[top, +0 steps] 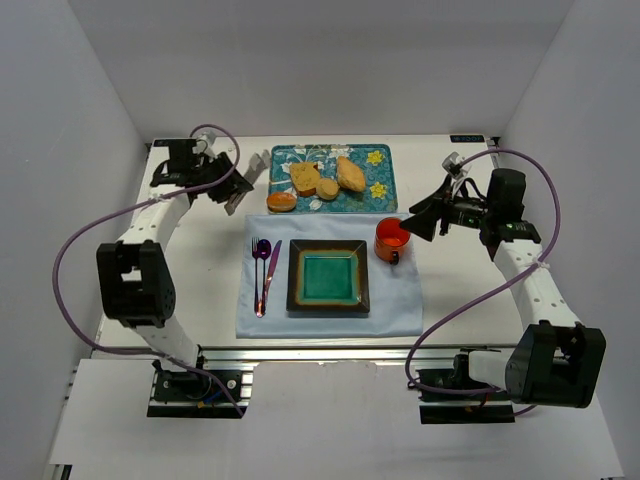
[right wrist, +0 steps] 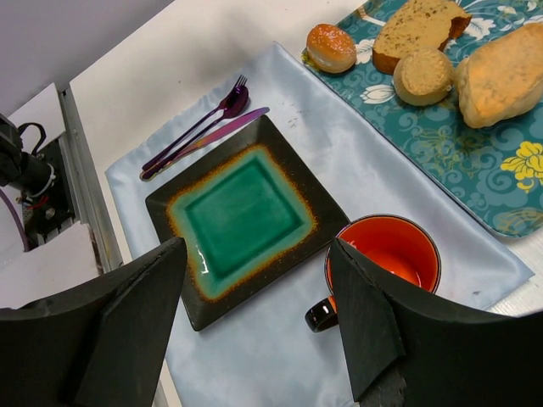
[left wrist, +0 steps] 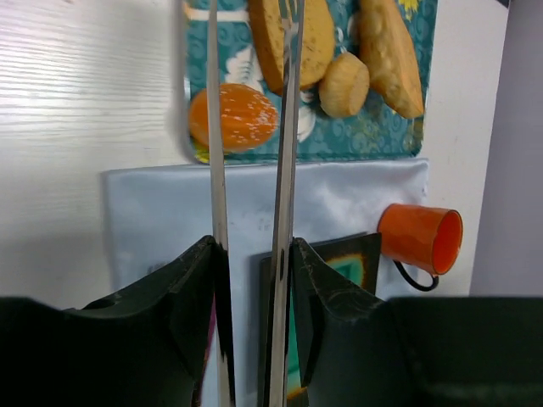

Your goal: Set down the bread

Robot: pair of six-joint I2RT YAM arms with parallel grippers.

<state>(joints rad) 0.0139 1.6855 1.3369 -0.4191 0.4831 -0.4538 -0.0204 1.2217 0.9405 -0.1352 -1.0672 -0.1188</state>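
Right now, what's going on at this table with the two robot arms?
The left gripper holds metal tongs pointed toward the bread slice, which lies on the floral tray beside a long loaf, a round roll and an orange bun. The tongs look short of it. The square green plate on the blue placemat is bare. The right gripper hangs open near the orange mug, holding nothing.

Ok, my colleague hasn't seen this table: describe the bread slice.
The teal floral tray sits at the far edge of the table. The bread slice lies left of centre there: flat-faced and dark-crusted, unlike the glazed bun, small round roll and long loaf beside it.
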